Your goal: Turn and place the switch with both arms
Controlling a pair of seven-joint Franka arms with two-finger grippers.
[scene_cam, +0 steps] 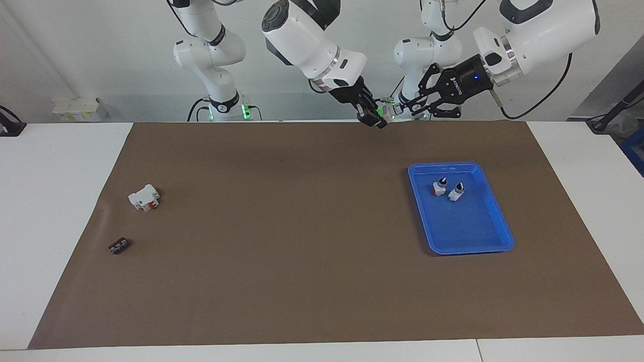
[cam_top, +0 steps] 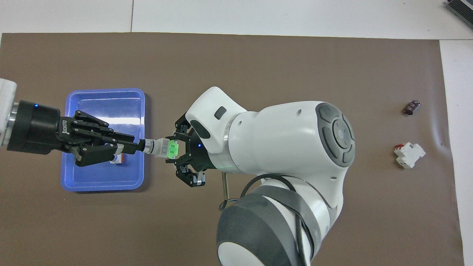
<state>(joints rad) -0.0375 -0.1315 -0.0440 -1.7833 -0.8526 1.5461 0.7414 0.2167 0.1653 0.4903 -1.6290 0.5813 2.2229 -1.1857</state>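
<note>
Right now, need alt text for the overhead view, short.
Both grippers are at the switch in the air between them: the left gripper is closing on its knob end, the right gripper is shut on its green block. The left gripper's body hangs over a blue tray; a white-and-red part and a small dark part lie toward the right arm's end.

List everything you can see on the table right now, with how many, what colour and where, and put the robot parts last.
switch: one, white with green block, held in the air between both grippers
red-block switches: two, white and red, in the tray
tray: one, blue, toward the left arm's end
blocky part: one, white and red, toward the right arm's end
small dark part: one, farther from the robots than the blocky part
left gripper: black, on the knob end
right gripper: black, on the green end
</note>
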